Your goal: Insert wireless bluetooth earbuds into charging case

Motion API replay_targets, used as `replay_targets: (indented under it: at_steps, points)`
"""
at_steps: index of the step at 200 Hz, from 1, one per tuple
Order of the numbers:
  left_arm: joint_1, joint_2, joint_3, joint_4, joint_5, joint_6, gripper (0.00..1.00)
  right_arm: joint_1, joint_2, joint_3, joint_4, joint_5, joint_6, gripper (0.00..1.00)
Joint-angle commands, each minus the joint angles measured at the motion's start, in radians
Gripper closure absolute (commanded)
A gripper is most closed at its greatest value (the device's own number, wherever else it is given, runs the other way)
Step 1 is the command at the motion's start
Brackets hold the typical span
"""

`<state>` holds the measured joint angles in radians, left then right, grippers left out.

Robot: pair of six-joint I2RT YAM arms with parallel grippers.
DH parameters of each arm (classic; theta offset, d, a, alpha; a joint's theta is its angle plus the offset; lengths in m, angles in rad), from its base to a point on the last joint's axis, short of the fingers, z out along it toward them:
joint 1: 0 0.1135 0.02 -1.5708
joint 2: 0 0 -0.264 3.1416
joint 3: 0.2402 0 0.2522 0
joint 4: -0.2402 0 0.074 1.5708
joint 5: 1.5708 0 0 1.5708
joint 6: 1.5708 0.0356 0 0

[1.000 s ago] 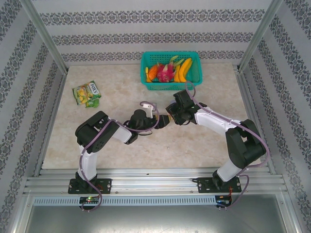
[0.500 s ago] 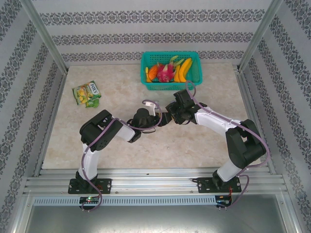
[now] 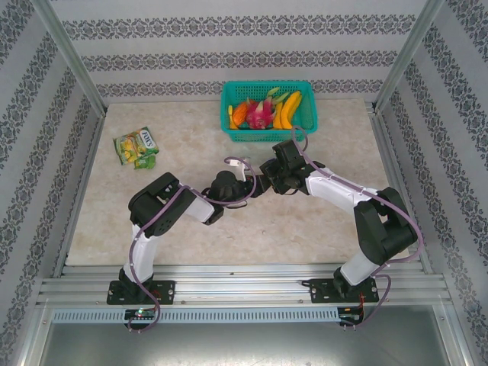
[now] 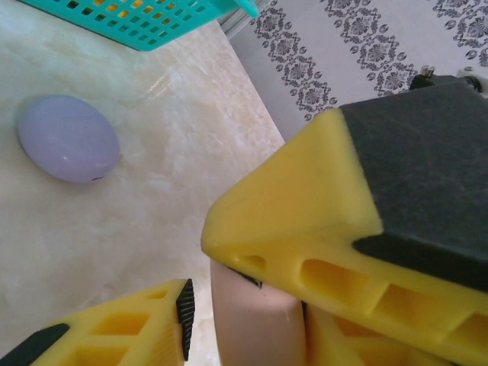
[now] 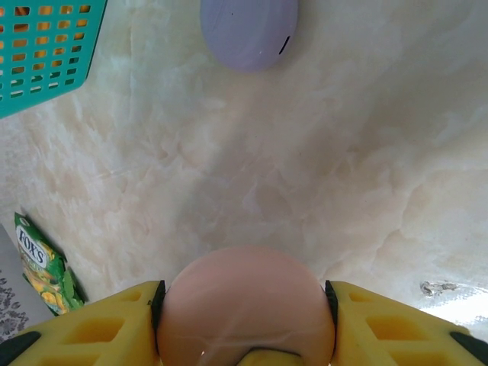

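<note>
My right claw point(image 5: 244, 296) clamps the round pink charging case point(image 5: 248, 324), lower edge cut off. My left claw point(image 3: 255, 186) crowds it; I cannot tell if it grips. The purple case point(image 5: 248, 30) lies apart on the worktop point(image 5: 343, 168).

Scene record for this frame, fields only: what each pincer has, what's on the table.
right pincer: shut on pink case
left pincer: straddles the pink case too; gap on one side, grip unclear
purple case: closed, lying on table, apart from both pincers
basket: far edge of table, holds fruit
snack packet: left side of table
</note>
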<state>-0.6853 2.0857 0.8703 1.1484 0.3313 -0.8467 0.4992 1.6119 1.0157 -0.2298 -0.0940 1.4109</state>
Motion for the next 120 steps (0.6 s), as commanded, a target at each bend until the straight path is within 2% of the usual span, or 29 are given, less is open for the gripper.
replay_targets:
  at_steps: [1,83,120]
  points:
    - [-0.001,0.034,0.019,0.04,-0.071,-0.021,0.64,0.003,-0.019,-0.015,-0.008,-0.015,0.01,0.51]
    - [-0.003,0.048,0.02,0.065,-0.087,-0.046,0.86,-0.005,-0.037,-0.022,-0.003,-0.023,0.013,0.49]
    - [-0.003,0.039,0.017,0.052,-0.077,-0.052,0.88,-0.036,-0.061,-0.009,0.018,-0.051,-0.01,0.31]
